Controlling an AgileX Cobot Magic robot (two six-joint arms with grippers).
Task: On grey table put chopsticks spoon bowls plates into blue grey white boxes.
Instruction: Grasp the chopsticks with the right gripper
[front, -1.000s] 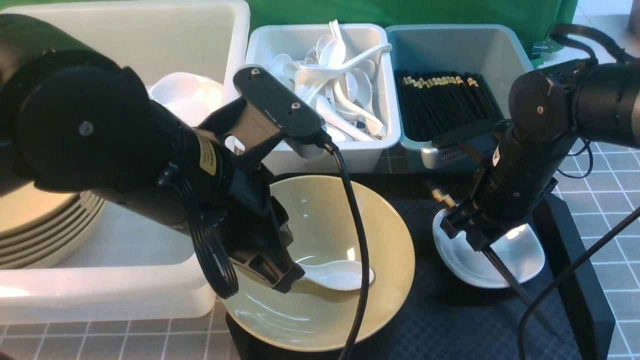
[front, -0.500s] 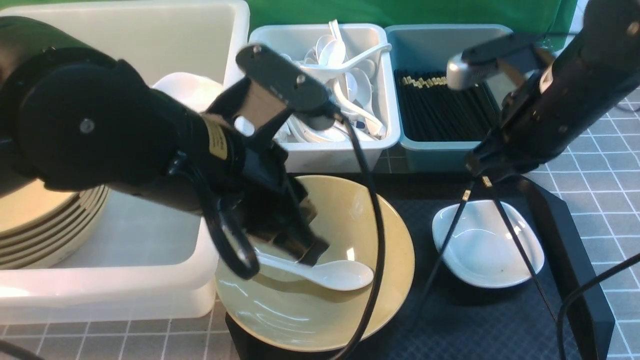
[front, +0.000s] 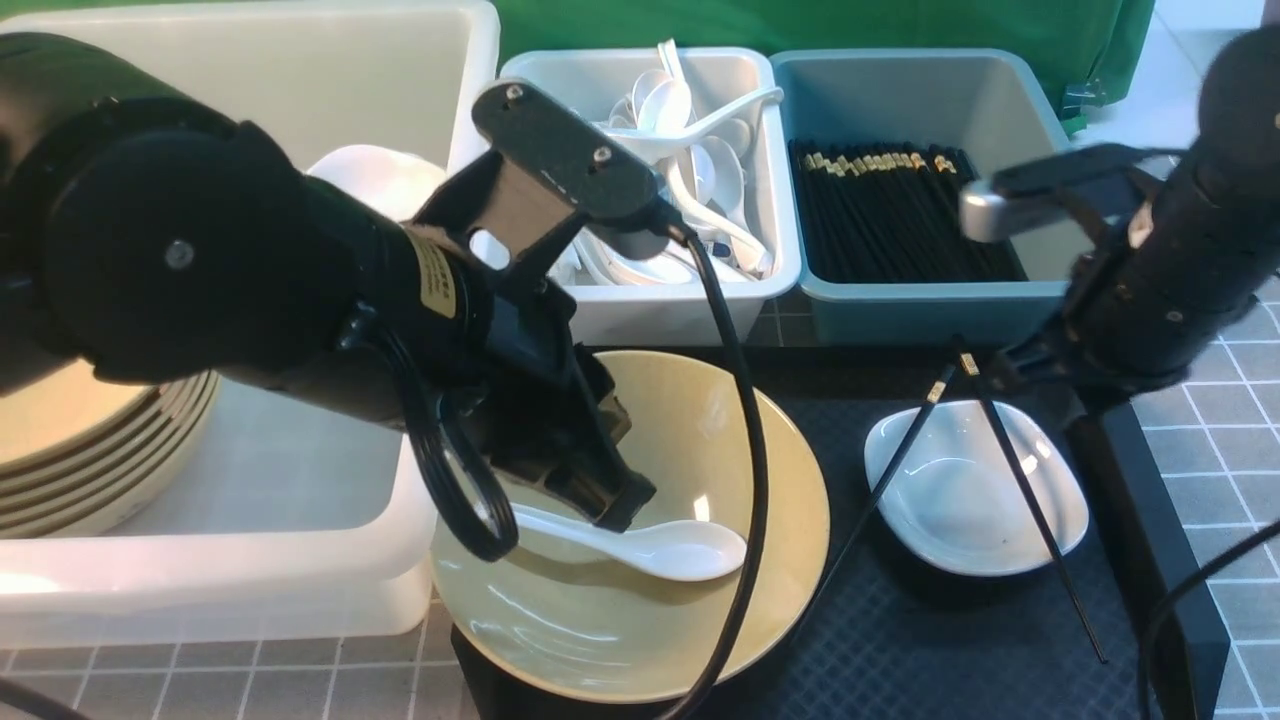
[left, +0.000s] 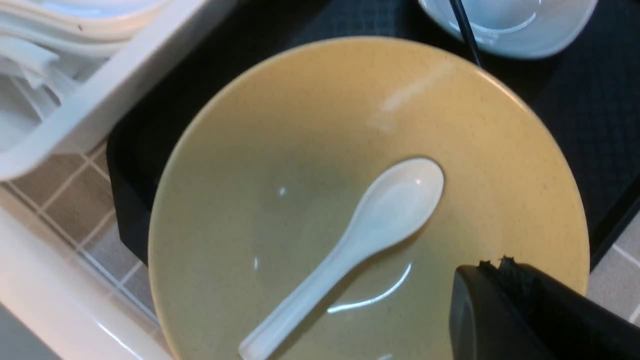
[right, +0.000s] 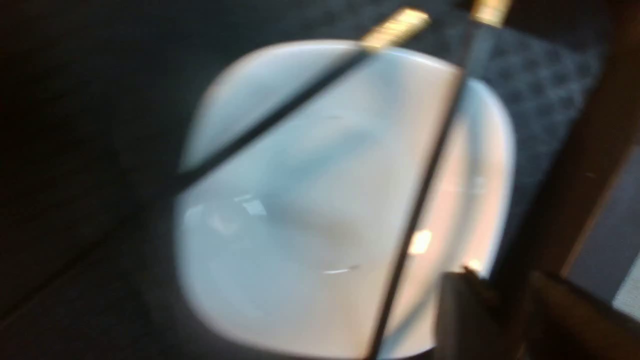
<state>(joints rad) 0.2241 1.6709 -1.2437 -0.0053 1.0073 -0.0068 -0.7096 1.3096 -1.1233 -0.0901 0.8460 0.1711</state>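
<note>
On the left part of the black tray (front: 900, 650), a beige bowl (front: 560, 640) sits with the white spoon (front: 665, 548) lying loose inside, scoop upward. The left gripper (front: 620, 510) hangs closed over the bowl. In the front view its tips are just above the spoon's handle, and its wrist view shows the spoon free, off to one side of the fingers.

To the right on the same tray sits a small white plate (front: 960, 520). Two chopsticks (front: 1005, 440) cross it, splayed apart, gold ends toward the right gripper (front: 1005, 372). That gripper hovers at the plate's far rim. In its blurred wrist view the fingers look parted and empty, with the sticks outside them.

Behind, on the grey table (front: 1220, 340), stand three boxes:
- the large white box (front: 200, 600), holding stacked bowls (front: 90, 450)
- the grey-white box (front: 660, 315), full of spoons (front: 690, 170)
- the teal box (front: 930, 315), with a row of black sticks (front: 890, 210)
</note>
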